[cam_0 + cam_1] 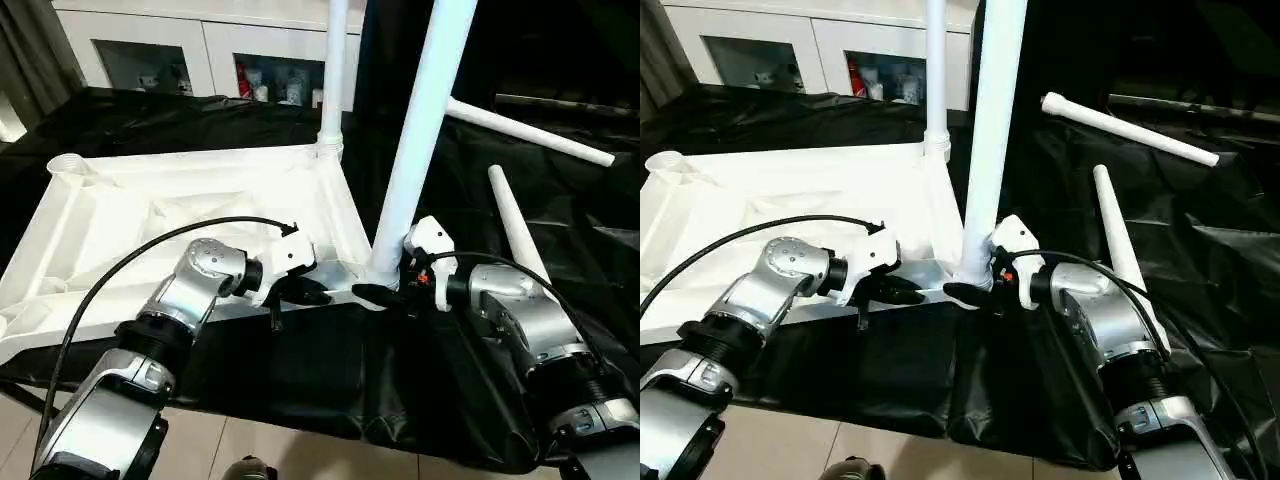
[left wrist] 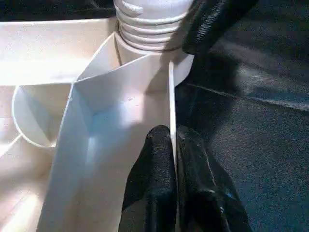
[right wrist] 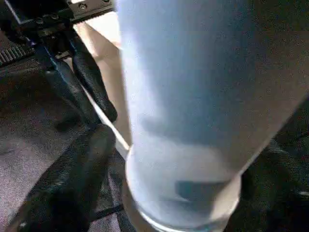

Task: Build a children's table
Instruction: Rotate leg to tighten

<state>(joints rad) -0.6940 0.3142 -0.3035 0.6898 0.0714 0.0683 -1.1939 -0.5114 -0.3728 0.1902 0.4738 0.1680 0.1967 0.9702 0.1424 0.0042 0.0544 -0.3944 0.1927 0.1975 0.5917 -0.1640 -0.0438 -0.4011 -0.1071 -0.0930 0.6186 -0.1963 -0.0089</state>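
White plastic rectangular tabletop lies upside down, ribbed underside up, on a black sheet covering the work surface. Two long white tubular legs stand upright in round sockets along its right edge: near leg at the front-right corner, far leg at the back-right corner. Two more white tubular legs lie loose on the sheet to the right, one further back, one nearer, well apart from the top. Left gripper is pinched shut on the tabletop's thin front rim, one black finger each side, just beside the near leg's socket. Right gripper sits at the near leg's base w/ fingers spread wide around the tube; can't tell if they touch it. White cabinet w/ glass doors stands behind.
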